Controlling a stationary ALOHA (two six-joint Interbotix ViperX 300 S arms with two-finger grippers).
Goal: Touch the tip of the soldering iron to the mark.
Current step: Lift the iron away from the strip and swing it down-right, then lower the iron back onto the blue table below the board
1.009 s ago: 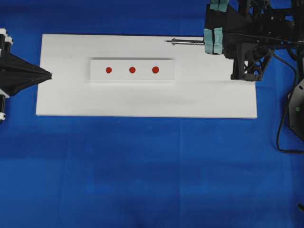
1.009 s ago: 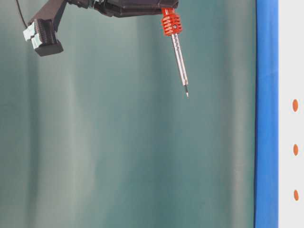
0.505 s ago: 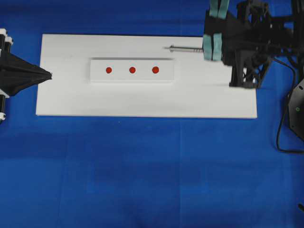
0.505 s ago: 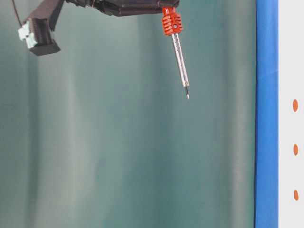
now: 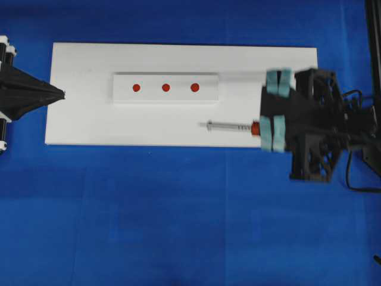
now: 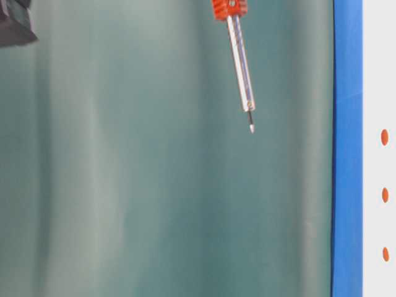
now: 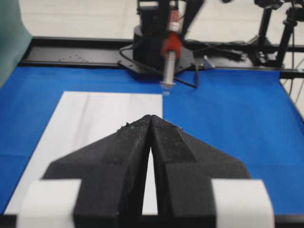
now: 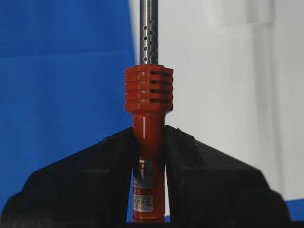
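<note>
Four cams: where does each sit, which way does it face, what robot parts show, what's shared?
Overhead: looks straight down; white board, both grippers.
Table-level: side-on, rotated; only the soldering iron midair.
Left wrist: behind the shut left gripper, facing the right arm.
Right wrist: behind the right gripper clamping the iron.
Shared: the iron, in all four.

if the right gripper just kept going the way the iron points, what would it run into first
Probably nothing soon. From overhead the right gripper holds the soldering iron pointing left along the white board's near part, passing beside the strip, not over it. Its tip hangs in the air; height is unclear.
</note>
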